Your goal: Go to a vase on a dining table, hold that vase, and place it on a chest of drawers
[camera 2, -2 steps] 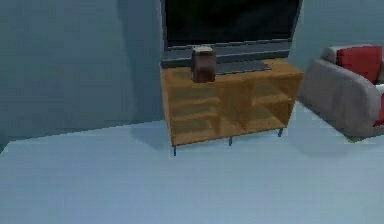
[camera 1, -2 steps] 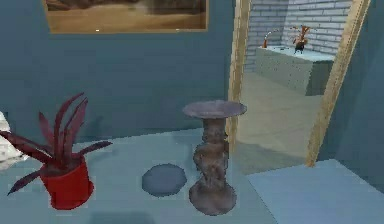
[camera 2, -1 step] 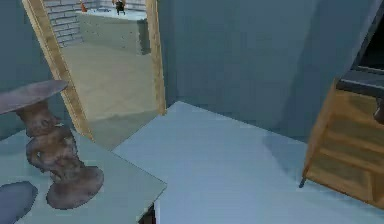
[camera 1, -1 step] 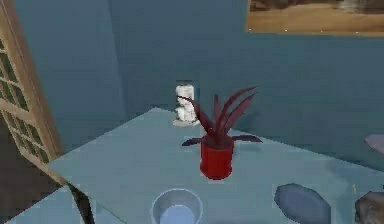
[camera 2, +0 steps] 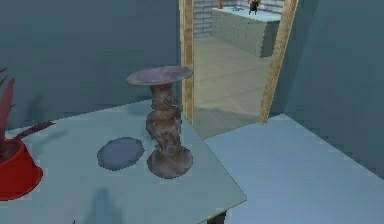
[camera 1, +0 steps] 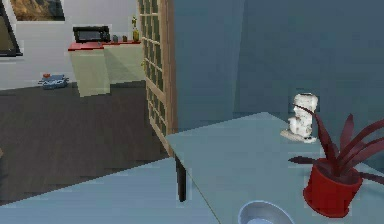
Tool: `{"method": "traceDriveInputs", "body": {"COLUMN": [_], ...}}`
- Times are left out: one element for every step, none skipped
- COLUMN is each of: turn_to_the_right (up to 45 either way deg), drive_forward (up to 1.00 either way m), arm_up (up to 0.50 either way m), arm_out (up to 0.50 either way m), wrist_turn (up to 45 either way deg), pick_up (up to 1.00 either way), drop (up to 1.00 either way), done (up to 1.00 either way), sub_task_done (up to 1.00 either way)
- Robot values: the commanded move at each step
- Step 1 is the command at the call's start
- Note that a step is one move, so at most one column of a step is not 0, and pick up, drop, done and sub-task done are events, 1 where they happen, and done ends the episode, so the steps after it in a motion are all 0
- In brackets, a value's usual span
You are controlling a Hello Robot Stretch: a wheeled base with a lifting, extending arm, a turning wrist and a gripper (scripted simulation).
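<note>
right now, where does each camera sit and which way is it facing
forward view: on the robot, looking ahead and slightly down over a pale table toward a red-topped counter
arm side view: on the robot's body, looking out sideways at a brown vase on that table
shared: the table and the red potted plant
</note>
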Motion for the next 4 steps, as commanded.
{"method": "traceDriveInputs", "body": {"turn_to_the_right": [0.0, 0.0, 0.0, 0.0], "drive_forward": [0.0, 0.0, 0.0, 0.0], "arm_up": [0.5, 0.24, 0.0, 0.0], "arm_out": [0.0, 0.0, 0.34, 0.0], "wrist_turn": [0.0, 0.0, 0.0, 45.0], "pick_up": [0.0, 0.0, 0.0, 0.0], "drop": [0.0, 0.0, 0.0, 0.0], "done": [0.0, 0.0, 0.0, 0.0], "sub_task_done": [0.0, 0.0, 0.0, 0.0]}}
